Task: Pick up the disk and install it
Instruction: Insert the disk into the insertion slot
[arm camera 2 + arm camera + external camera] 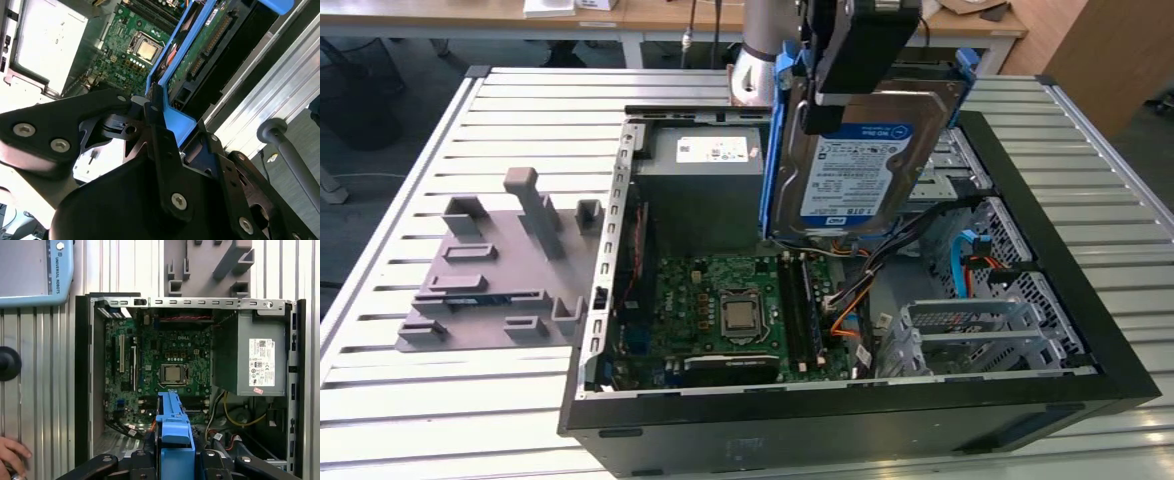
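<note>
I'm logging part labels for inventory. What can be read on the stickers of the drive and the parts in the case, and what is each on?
White-and-blue label on the disk, held by the gripper over the case: "WD Blue" and "1.0TB"; fine print too small to read.
White sticker on the grey power supply box: fine print too small to read.

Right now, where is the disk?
In the exterior view the disk hangs upright in the gripper over the open computer case, right of the grey power supply.
</note>
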`<state>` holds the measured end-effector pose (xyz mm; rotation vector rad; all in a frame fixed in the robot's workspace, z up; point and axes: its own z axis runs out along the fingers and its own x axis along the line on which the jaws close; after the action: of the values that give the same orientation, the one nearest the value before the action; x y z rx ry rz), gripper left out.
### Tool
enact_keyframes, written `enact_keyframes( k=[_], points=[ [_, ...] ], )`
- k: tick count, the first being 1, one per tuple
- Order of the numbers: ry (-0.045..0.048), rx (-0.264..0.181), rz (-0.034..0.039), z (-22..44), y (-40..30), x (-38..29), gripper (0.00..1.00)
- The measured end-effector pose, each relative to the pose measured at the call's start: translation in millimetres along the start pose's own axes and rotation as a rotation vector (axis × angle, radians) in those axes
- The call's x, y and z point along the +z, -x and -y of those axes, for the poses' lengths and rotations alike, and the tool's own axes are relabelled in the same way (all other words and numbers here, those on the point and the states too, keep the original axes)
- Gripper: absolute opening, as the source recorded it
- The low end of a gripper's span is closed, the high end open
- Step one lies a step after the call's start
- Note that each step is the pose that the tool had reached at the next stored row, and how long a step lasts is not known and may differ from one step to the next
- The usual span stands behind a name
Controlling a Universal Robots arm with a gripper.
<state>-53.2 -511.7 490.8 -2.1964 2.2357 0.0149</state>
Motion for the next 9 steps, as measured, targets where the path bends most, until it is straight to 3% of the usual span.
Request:
enact_keyframes(
  k=[4,9],
  points=[
    [0.0003,0.0,-0.0003,12.1,-1.4,1.3,0.36],
    [0.0005,0.0,-0.0003,16.1,-14.1,4.7,0.36]
  ],
)
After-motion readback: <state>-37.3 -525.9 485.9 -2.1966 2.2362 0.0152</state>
